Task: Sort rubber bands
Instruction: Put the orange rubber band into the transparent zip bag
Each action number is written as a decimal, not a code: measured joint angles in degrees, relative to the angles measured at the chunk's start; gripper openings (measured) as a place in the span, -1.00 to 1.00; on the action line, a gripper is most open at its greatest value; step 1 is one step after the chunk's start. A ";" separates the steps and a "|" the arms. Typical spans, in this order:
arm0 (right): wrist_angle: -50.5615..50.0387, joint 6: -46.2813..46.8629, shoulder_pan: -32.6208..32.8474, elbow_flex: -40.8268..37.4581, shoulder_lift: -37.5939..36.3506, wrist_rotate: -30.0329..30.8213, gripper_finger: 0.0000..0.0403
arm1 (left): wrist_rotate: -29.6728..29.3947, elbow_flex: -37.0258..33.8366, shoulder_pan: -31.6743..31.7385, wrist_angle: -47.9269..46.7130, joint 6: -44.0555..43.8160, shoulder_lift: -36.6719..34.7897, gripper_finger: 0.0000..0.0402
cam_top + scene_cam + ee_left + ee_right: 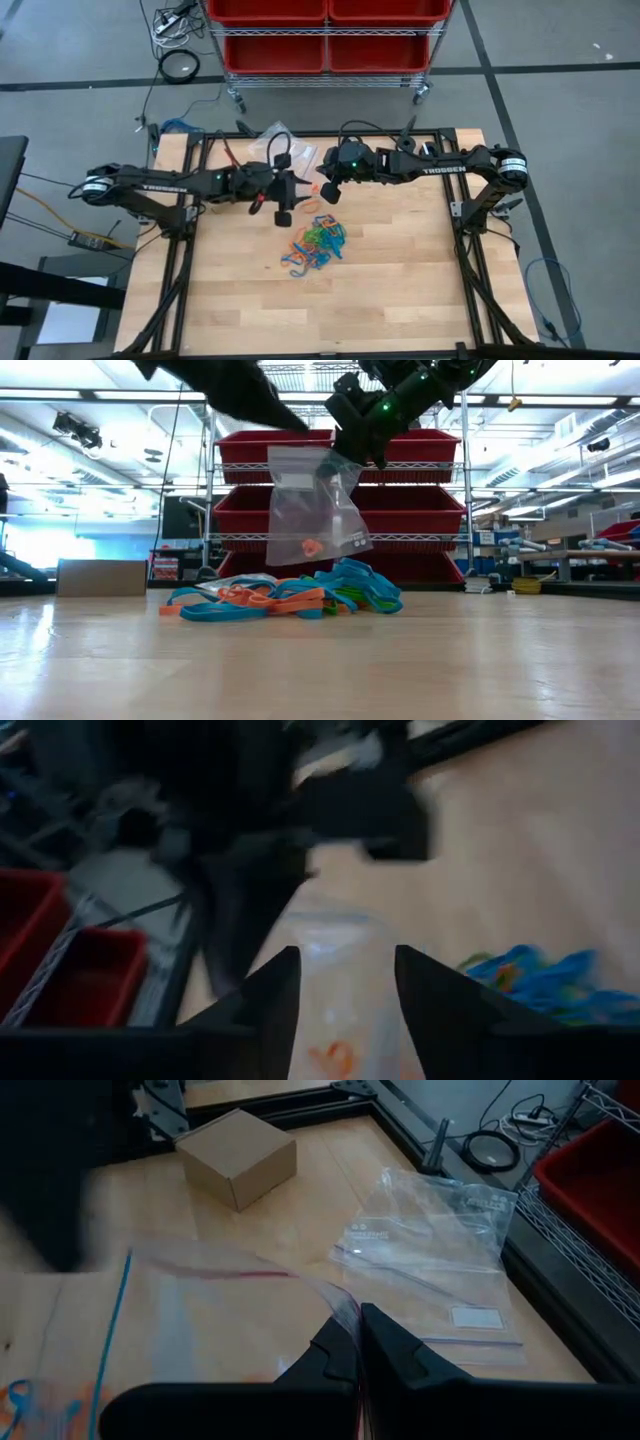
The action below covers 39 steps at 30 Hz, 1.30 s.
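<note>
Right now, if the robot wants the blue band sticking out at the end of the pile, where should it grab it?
Probably at the loose blue band on the pile's edge. It lies flat on the table with clear wood beside it, so coming straight down from above and pinching one strand looks easiest, clear of the tangle.

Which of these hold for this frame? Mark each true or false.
1. The right claw is shut on the raised bag. True.
2. The raised bag is empty. False: an orange band lies inside it.
3. The left claw is open. True.
4. The band pile is all orange. False: it mixes orange, blue and green.
5. A second bag lies flat on the table. True.
</note>
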 joint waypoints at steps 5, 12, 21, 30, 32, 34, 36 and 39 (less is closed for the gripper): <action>0.00 0.00 0.00 0.00 0.00 0.01 -1.00 | -2.04 0.00 -5.40 -5.71 -0.19 -5.31 -0.14; 0.00 0.00 0.00 0.00 0.00 0.02 -1.00 | -2.64 -4.74 -9.92 -17.48 -6.77 -7.23 -0.14; 0.25 0.61 0.02 0.00 0.00 -0.96 -1.00 | 2.57 -25.33 -9.80 7.83 -15.89 -1.88 -0.14; 1.23 0.59 -0.02 0.00 0.00 -1.03 -1.00 | 4.90 -28.85 -6.03 28.16 -15.97 11.29 -0.14; 1.29 0.55 -0.02 0.00 0.00 -1.03 -1.00 | 5.77 -27.06 -5.61 28.58 -14.92 14.84 -0.14; 1.37 0.52 -0.02 0.00 0.00 -1.05 -1.00 | 5.85 -25.35 -5.16 28.53 -14.66 18.71 -0.14; 1.42 0.53 -0.02 0.00 0.00 -1.07 -1.00 | 6.00 -23.81 -4.65 28.92 -14.70 22.17 -0.14; 1.35 0.55 -0.02 0.00 0.00 -1.09 -1.00 | 4.08 -20.66 -4.11 29.02 -14.92 26.52 -0.16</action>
